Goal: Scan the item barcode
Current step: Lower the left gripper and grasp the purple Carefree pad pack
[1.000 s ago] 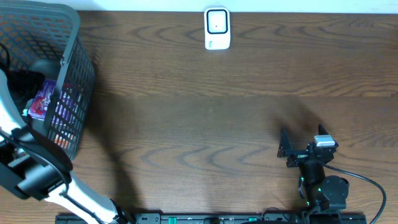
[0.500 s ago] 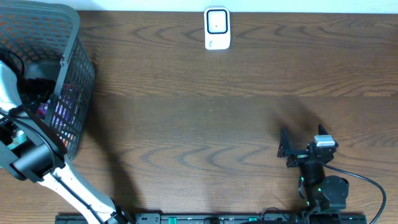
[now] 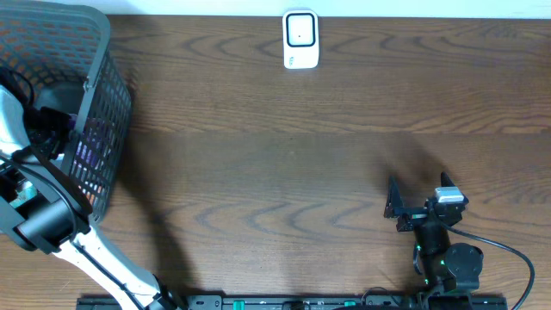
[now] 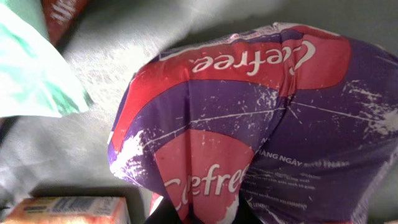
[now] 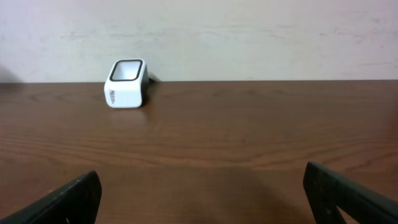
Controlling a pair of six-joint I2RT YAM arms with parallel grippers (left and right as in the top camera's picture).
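The item is a purple and red soft pack printed "Carefree", lying on the grey floor of the basket. My left gripper is down inside the basket and shut on the pack's near edge, which bulges up between the dark fingertips. From overhead the pack shows only dimly through the mesh beside the left gripper. No barcode shows on the pack's visible face. The white barcode scanner stands at the table's far edge, also in the right wrist view. My right gripper rests open near the front right, holding nothing.
Inside the basket lie a green packet, an orange box and a red item, all close to the pack. The basket's tall mesh wall stands between the left gripper and the brown wooden table.
The left arm sank deeper into the basket, then its jaws went from open to shut on the pack. The right arm has not moved.
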